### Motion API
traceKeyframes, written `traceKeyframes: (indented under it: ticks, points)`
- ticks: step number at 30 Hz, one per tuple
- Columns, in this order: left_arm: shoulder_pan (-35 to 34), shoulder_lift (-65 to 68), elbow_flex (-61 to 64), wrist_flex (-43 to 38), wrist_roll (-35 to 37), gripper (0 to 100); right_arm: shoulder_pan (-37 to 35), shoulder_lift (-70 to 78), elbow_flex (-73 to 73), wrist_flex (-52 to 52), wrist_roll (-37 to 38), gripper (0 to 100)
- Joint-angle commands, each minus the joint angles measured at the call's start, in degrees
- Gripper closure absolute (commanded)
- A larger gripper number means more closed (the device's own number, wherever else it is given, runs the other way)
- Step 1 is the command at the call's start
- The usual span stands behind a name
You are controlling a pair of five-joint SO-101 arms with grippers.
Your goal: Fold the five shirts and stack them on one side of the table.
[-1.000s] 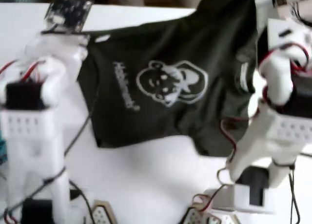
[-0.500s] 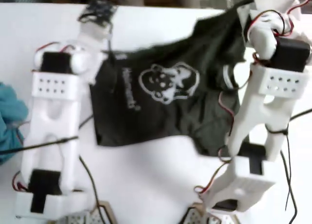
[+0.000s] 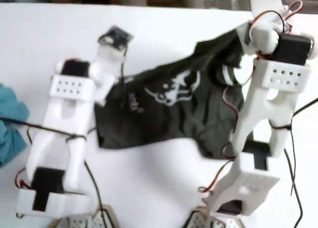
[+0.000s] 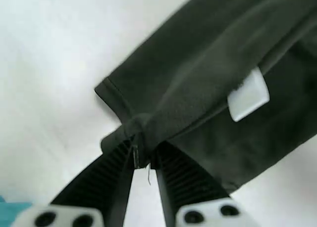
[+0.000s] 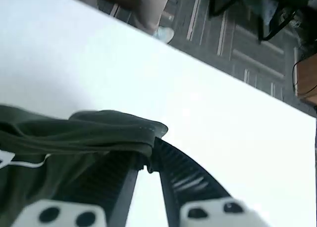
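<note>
high view: shows the dark green shirt (image 3: 164, 118) rumpled across the middle of the white table (image 3: 149, 183), its upper-right corner raised beside the right arm (image 3: 268, 99) and its upper-left edge by the left arm (image 3: 69, 114); shows a teal cloth (image 3: 10, 123) at the left edge too. left wrist view: finds the left gripper (image 4: 143, 155) pressed together on a seamed shirt edge, near a white tag (image 4: 247, 94). right wrist view: finds the right gripper (image 5: 147, 160) pinching a bunched fold of the shirt.
</note>
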Motion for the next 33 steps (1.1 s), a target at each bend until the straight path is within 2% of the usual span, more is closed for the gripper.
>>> traceKeyframes:
  ticks: [1, 7, 15, 18, 26, 29, 33]
  points:
    - [1.8, -6.0, 6.1, -3.8, -0.1, 98, 0.8, -0.3, 0.0, 1.2, 0.7, 97.8]
    - [4.2, -12.0, 15.2, -8.4, 0.3, 98, 1.6, -0.7, 5.4, 1.2, 0.7, 97.8]
    - [4.0, -12.0, 16.0, -8.4, 0.3, 98, 1.2, -8.0, 15.7, -1.8, 0.7, 97.6]
    - [4.0, -12.0, 16.0, -8.4, 0.4, 98, 1.2, -15.6, 28.4, -7.3, 0.7, 97.6]
    - [4.0, -12.0, 17.2, -8.0, 0.4, 98, 0.7, -39.8, 77.8, -31.4, 5.1, 97.8]
    - [4.0, -12.0, 18.9, -8.1, 0.2, 98, 1.2, -45.1, 87.2, -35.3, 7.4, 97.8]
    - [3.9, -12.2, 21.3, -8.1, -0.1, 98, 2.2, -46.5, 89.7, -35.7, 9.0, 97.8]
